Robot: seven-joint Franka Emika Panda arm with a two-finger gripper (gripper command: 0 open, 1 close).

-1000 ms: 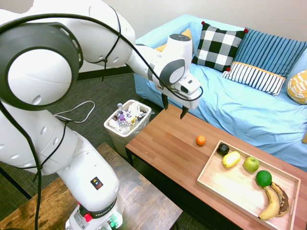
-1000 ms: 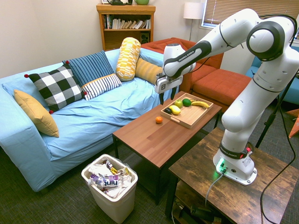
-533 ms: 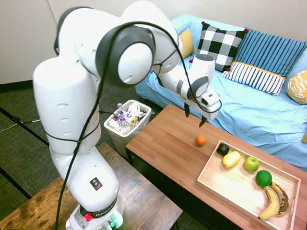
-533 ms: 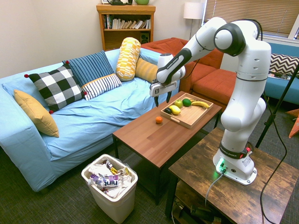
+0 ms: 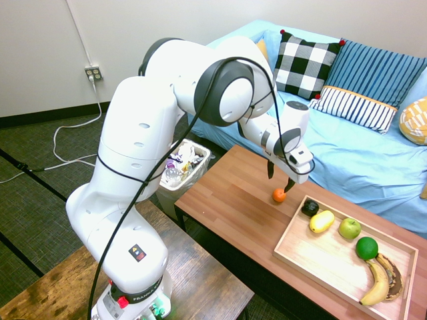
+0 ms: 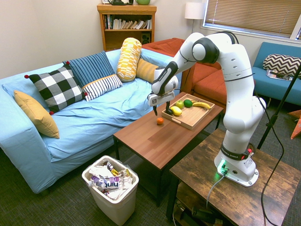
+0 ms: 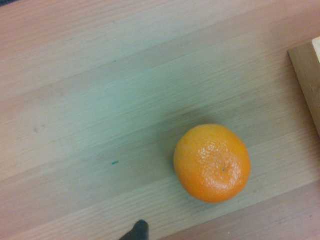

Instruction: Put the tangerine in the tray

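Note:
The tangerine (image 5: 279, 195) (image 6: 160, 121) (image 7: 212, 163) is a small bright-orange fruit lying on the wooden coffee table (image 5: 227, 200), just off the far left corner of the tray. The pale wooden tray (image 5: 320, 257) (image 6: 194, 117) (image 7: 306, 80) holds a yellow fruit, a green apple, a lime, a dark fruit and bananas. My gripper (image 5: 279, 179) (image 6: 161, 112) hangs open just above the tangerine, its two dark fingers spread and pointing down, holding nothing.
A blue sofa (image 5: 347, 153) with several pillows runs along the table's far side. A white bin (image 5: 177, 172) full of wrappers stands on the floor at the table's end. A darker wooden table (image 6: 225, 188) bears the arm's base.
The arm has swung toward the tray end of the table and come down. My gripper now hangs right over the tangerine, still open.

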